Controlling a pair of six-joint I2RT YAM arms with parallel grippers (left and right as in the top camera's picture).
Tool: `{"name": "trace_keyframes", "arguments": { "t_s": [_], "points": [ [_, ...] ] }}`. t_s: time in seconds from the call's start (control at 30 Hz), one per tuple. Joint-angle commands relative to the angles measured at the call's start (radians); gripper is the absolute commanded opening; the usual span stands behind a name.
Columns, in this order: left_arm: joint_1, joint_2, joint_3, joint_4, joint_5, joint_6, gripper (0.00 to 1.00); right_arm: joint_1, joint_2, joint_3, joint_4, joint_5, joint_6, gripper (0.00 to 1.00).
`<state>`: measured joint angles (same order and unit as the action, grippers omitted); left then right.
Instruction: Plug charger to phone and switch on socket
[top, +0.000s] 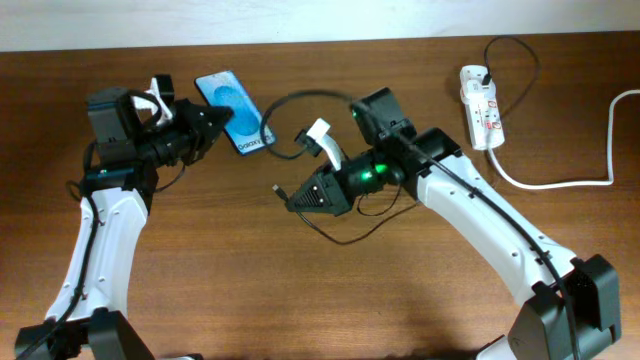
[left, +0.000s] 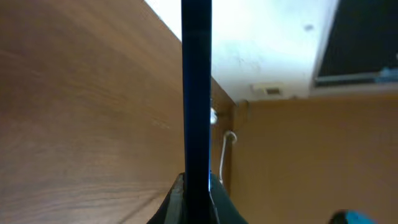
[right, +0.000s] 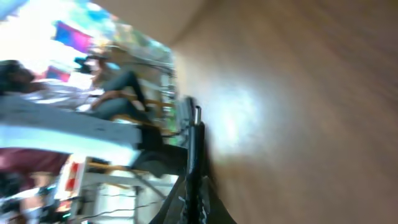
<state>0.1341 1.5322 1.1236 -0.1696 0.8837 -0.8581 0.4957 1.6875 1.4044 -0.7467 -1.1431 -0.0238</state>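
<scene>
The phone (top: 234, 108), blue screen up, is lifted at the back left of the table, and my left gripper (top: 221, 123) is shut on its near edge. In the left wrist view the phone (left: 196, 93) shows edge-on as a dark upright bar clamped between the gripper (left: 196, 202) fingers. The charger (top: 310, 94) is a thin black cable looping across the middle. Its plug tip (top: 279, 190) sticks out of my right gripper (top: 292, 199), which is shut on it. In the right wrist view the plug (right: 194, 140) stands out of the gripper (right: 198, 199). The socket (top: 481, 106) lies at the back right.
A thick white cord (top: 560, 183) runs from the socket to the right edge. Slack black cable (top: 350, 238) loops on the table under my right arm. The tabletop (top: 300, 300) is brown wood.
</scene>
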Motion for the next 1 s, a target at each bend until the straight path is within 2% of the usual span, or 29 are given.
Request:
{"name": "trace_keyframes", "arguments": {
  "t_s": [0.0,0.1,0.3,0.57,0.77,0.83,0.97],
  "points": [
    [0.005,-0.003,0.003,0.021,0.111,0.050,0.00,-0.006,0.027,-0.004,0.070,-0.261,0.006,0.04],
    [0.005,-0.003,0.003,0.059,0.162,0.048,0.00,-0.006,0.079,-0.004,0.144,-0.369,0.006,0.04],
    [0.005,-0.003,0.003,0.129,0.194,0.041,0.00,-0.007,0.185,-0.004,0.153,-0.408,0.006,0.04],
    [0.005,-0.003,0.003,0.205,0.194,0.041,0.00,-0.051,0.187,-0.004,0.213,-0.408,0.015,0.04],
    [0.005,-0.003,0.003,0.262,0.193,-0.003,0.00,-0.088,0.188,-0.004,0.225,-0.408,0.034,0.04],
    [0.005,-0.003,0.003,0.285,0.188,-0.038,0.00,-0.092,0.190,-0.004,0.260,-0.408,0.076,0.04],
    [0.003,-0.003,0.003,0.366,0.190,-0.096,0.00,-0.092,0.220,-0.004,0.418,-0.408,0.248,0.04]
  ]
}}
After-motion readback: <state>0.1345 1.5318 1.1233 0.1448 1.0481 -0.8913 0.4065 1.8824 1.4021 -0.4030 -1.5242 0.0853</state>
